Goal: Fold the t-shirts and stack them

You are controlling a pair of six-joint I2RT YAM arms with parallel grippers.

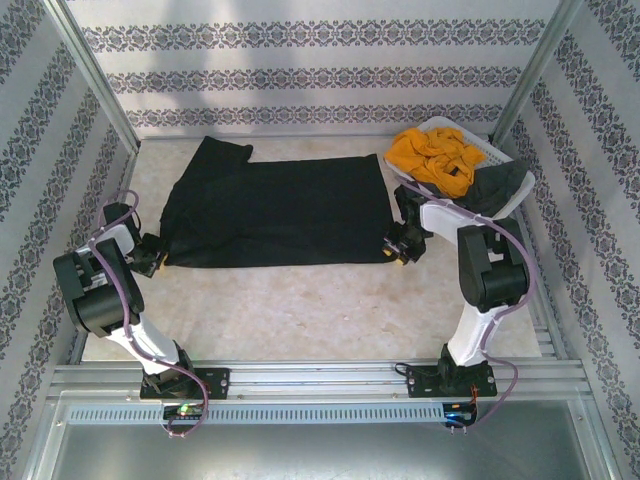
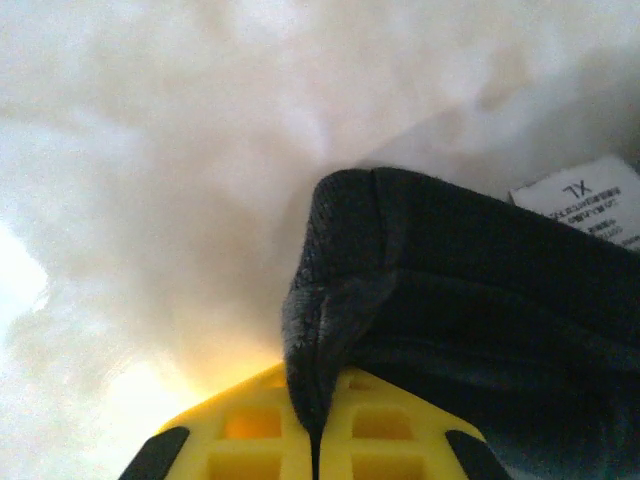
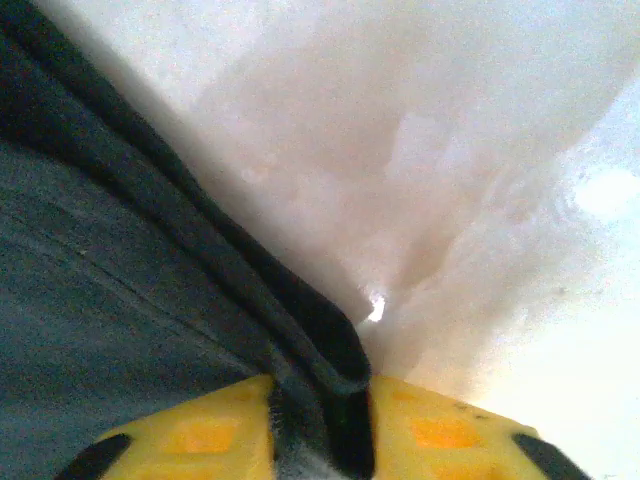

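Top external: basket (image 1: 492, 152) holds yellow shirt (image 1: 435, 158), grey shirt (image 1: 500, 188).

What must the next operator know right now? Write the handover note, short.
Left gripper: shut on the near-left corner of the black t-shirt.
Right gripper: shut on that shirt's near-right edge, with the hem pinched between its fingers.
Black t-shirt: spread flat on the table.
Mustard-yellow t-shirt and dark grey t-shirt: bunched in the white basket at the far right.
Done: black shirt laid out and gripped at both near corners.
Left: fold it, then take out, fold and stack the other two. Nothing is stacked yet.
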